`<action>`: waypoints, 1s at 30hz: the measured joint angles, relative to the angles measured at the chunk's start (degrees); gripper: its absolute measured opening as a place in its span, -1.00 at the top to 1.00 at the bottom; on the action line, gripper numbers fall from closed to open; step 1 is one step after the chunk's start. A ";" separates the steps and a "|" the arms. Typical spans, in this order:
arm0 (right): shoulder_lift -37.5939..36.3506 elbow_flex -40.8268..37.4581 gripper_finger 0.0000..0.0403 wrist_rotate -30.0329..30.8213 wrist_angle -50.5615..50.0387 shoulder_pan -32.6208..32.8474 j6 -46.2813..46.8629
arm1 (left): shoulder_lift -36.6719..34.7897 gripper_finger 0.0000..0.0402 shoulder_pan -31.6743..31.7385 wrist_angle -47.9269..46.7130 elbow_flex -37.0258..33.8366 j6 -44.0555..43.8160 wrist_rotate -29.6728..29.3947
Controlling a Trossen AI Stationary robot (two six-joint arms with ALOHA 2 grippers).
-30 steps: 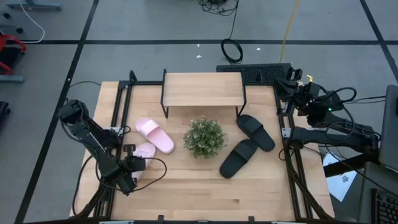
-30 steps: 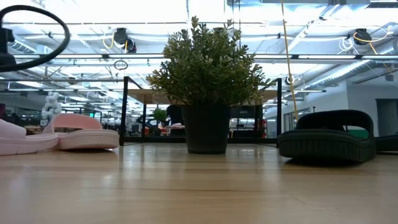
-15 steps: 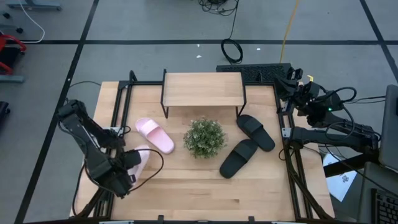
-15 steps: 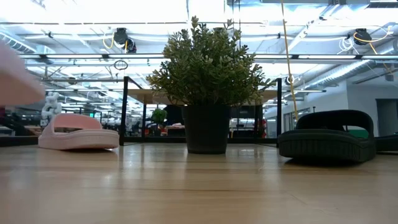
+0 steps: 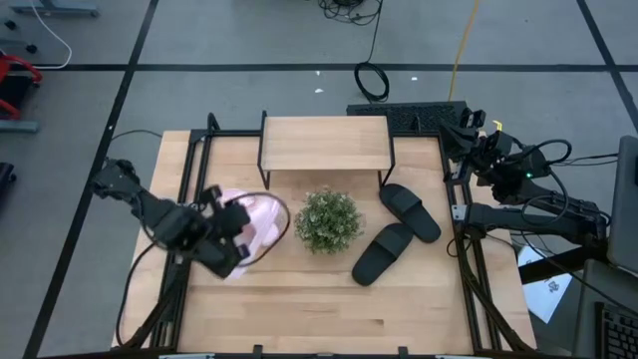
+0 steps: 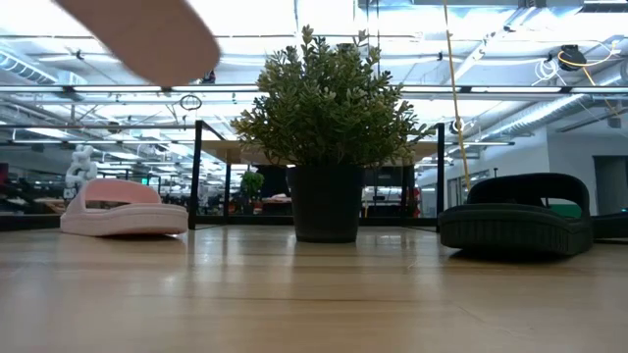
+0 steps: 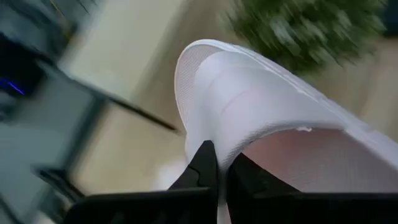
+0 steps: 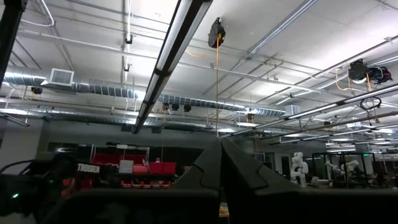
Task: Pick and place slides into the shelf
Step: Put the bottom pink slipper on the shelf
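My left gripper (image 5: pixel 234 239) is shut on a light pink slide (image 5: pixel 261 217) and holds it in the air left of the potted plant. In the low view the slide shows as a pink blur (image 6: pixel 147 34) high up. The other pink slide (image 6: pixel 123 211) lies sole-down on the table; in the high view the held one mostly covers it. Two black slides (image 5: pixel 409 211) (image 5: pixel 382 252) lie sole-down right of the plant. The shelf (image 5: pixel 324 143) stands at the table's far edge. My right gripper (image 5: pixel 469 128) waits shut at the far right, pointing up. My left gripper pinches the pink slide's edge (image 7: pixel 214 134) between its two fingers (image 7: pixel 202 165), beside the raised strap. The fingers slant down from the table's left. The slide is lifted clear of the table and reaches away from the fingers toward the plant.
A potted plant (image 5: pixel 327 219) stands mid-table between the pink and black slides, close to the held slide. Black frame rails (image 5: pixel 189 179) run along the table's left and right sides. Bare wood (image 5: pixel 319 309) lies along the near edge.
My left gripper has risen from the table's near left and swung toward the far edge and the plant, turning as it went. The pink slide it holds has gone from lying on the table to hanging clear above the other pink slide.
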 joint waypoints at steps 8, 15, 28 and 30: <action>0.00 0.00 1.00 -0.02 -0.02 0.00 -0.06 | 0.00 1.00 17.44 2.27 7.69 24.37 -19.63; 0.00 0.00 1.00 -0.02 -0.01 0.00 -0.09 | 2.10 1.00 34.41 26.26 8.40 50.69 -12.24; -0.02 0.00 1.00 0.50 -1.07 0.00 0.07 | 16.66 1.00 49.72 33.57 8.38 67.54 -12.54; -0.02 0.00 1.00 1.99 -1.59 -0.02 0.08 | 18.64 1.00 49.82 32.99 8.38 69.05 -12.64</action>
